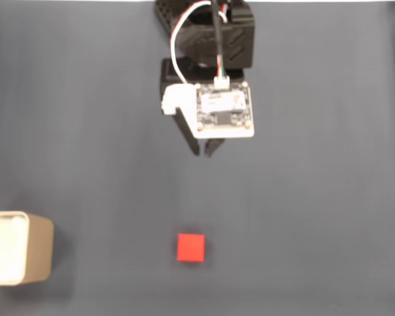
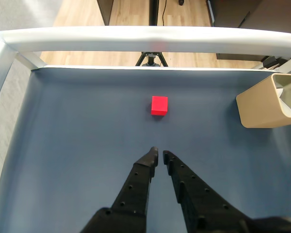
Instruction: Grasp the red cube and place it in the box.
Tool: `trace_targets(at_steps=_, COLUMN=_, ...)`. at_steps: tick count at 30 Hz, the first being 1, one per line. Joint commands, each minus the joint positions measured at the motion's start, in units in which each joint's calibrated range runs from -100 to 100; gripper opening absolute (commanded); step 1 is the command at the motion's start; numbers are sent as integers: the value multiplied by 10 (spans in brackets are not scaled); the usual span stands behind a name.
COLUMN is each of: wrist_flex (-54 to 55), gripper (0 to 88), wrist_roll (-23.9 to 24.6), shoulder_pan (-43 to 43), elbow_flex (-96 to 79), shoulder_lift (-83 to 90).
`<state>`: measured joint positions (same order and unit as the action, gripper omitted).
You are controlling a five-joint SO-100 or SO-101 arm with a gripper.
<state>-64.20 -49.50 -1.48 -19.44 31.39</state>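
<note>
The red cube [image 1: 191, 247] [image 2: 159, 105] lies on the dark grey table, alone, near the lower middle of the fixed view. The beige box [image 1: 16, 247] [image 2: 267, 102] stands at the left edge of the fixed view and at the right edge of the wrist view, its white inside showing. My gripper [image 1: 206, 151] [image 2: 160, 156] hovers well short of the cube, pointing toward it. Its two black fingers almost touch at the tips, with nothing between them.
The black arm base [image 1: 207, 36] sits at the top of the fixed view. A white metal frame rail [image 2: 145, 38] runs along the table's far edge in the wrist view, with a tripod [image 2: 151, 57] and wooden floor beyond.
</note>
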Motion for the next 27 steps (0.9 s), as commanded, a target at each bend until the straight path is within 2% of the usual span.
trace_targets(at_steps=1, wrist_flex=7, gripper=8, wrist_roll=7, shoulder_pan=6, elbow_flex=37, shoulder_lift=-11)
trace_targets(at_steps=11, wrist_flex=31, gripper=16, wrist_roll=19, shoulder_pan=12, elbow_flex=75, shoulder_lift=-73)
trace_targets(at_steps=27, wrist_flex=71, gripper=148, wrist_roll=16, shoulder_pan=33, elbow_flex=152, shoulder_lift=-187)
